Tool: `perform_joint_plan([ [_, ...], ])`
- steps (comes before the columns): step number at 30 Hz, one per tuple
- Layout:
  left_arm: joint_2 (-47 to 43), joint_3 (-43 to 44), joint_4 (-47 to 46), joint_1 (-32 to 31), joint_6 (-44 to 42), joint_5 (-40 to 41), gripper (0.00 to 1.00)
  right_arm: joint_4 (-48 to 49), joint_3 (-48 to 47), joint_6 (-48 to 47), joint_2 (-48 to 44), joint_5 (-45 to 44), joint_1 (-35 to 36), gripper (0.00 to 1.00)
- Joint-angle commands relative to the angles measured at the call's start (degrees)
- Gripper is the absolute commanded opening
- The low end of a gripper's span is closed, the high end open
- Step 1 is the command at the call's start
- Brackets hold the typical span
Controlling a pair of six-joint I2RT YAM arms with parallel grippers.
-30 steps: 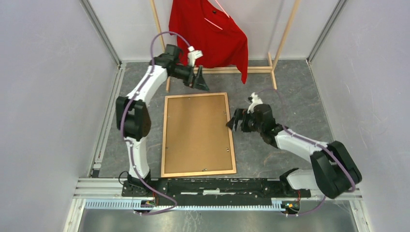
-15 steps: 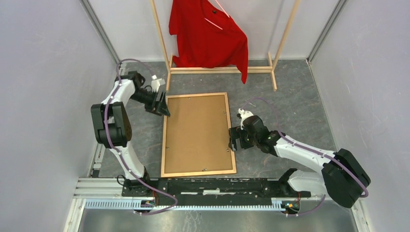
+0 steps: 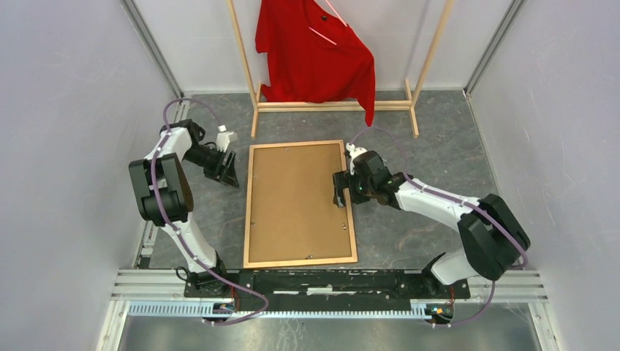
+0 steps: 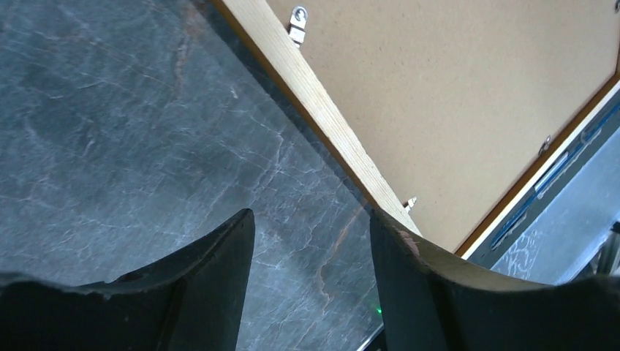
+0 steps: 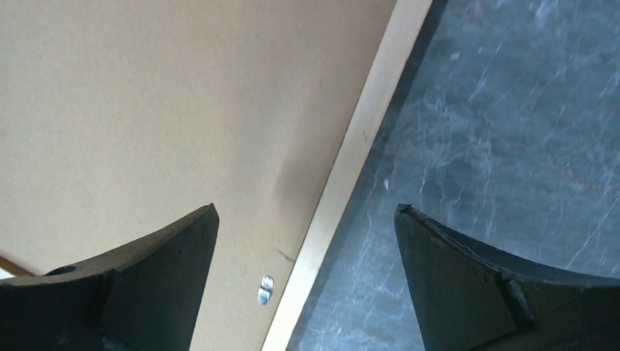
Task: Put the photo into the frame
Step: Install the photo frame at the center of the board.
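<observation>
Working on the back of the frame (image 3: 300, 261), which lies face down in the middle of the bench (image 3: 439, 146), we judge the step to be freeing the brown backing board (image 3: 296, 201) so the photo can go in. The photo itself shows in no view. Our right pincer (image 5: 307, 208) stands wide, straddling the frame's right rail near a small metal clip (image 5: 265, 289). Our left pincer (image 4: 311, 219) is partly spread, holding nothing, over bare bench just beside the left rail. We should turn each clip aside with one fingertip, pressing lightly, while the other pincer steadies the rail so the frame does not skid.
</observation>
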State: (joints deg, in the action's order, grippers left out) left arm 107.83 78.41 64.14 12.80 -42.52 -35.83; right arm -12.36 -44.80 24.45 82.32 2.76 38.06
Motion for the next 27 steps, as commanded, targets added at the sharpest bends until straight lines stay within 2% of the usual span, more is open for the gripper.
perform_joint_plan([
  [1, -0.3, -0.8, 1.5, -0.5, -4.4, -1.8, 0.63, 1.4, -7.0, -2.4, 3.4, -2.0, -0.8, 0.98],
  [7, 2.9, -0.4, 2.5, -0.6, -3.6, -6.0, 0.51, -1.8, -18.2, -5.5, 10.3, -8.1, -1.5, 0.98],
  [9, 3.0, -1.5, 3.7, -0.6, -5.0, -7.1, 0.48, -2.7, -18.9, -6.0, 11.5, -8.6, -1.9, 0.98],
  [13, 3.0, -4.7, 2.9, -2.1, -5.8, -7.4, 0.47, -3.3, -14.3, -6.3, 8.8, -6.9, -2.0, 0.98],
  [19, 5.7, -4.9, -0.1, -4.8, -3.6, -8.6, 0.43, -2.8, -2.3, -4.1, -0.9, 0.2, -1.3, 0.98],
  [22, 5.9, -5.2, -0.3, -5.0, -3.7, -8.9, 0.40, -5.1, -0.3, -3.3, -5.9, -2.4, 2.3, 0.91],
  [25, 6.0, -5.8, -0.7, -5.0, -3.8, -8.7, 0.36, -6.3, 0.0, -1.6, -8.7, -4.6, 7.1, 0.77],
  [27, 6.1, -6.2, -1.1, -5.0, -3.7, -8.6, 0.33, -7.5, -0.6, -0.8, -8.9, -6.2, 10.2, 0.73],
])
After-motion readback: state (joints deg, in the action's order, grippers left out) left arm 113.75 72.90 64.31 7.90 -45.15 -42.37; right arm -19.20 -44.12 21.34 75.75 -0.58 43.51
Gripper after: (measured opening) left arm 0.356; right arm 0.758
